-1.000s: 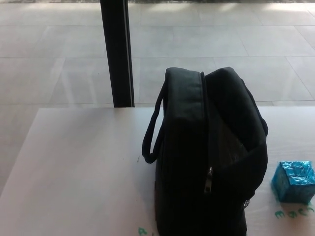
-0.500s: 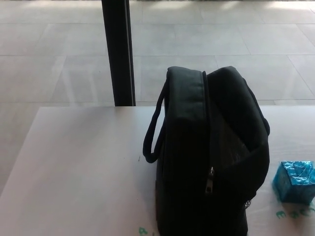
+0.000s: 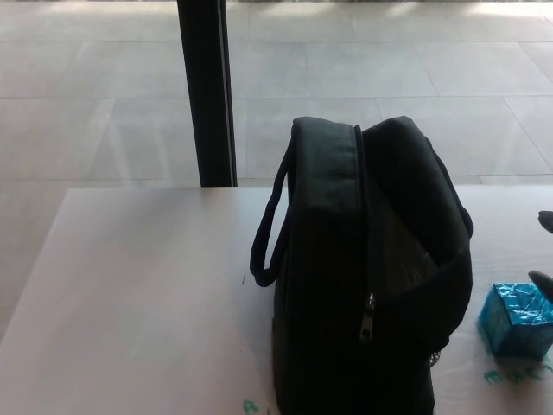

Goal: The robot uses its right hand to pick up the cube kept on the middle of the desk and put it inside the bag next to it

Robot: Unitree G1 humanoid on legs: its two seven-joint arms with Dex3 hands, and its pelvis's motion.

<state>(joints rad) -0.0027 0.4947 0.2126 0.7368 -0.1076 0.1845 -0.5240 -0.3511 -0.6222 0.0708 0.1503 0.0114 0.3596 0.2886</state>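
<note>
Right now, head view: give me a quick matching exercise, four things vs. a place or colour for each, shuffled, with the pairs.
Things:
1. bag
2. cube
3. pole
4. right hand

Descriptions:
A. shiny blue, on the desk to the right of the bag
B. only dark tips show at the picture's right edge, just above the cube
C. black, upright in the middle of the desk, strap hanging on its left side
D. dark, vertical, behind the desk's far edge

Pairs: 1-C, 2-A, 3-D, 4-B
</note>
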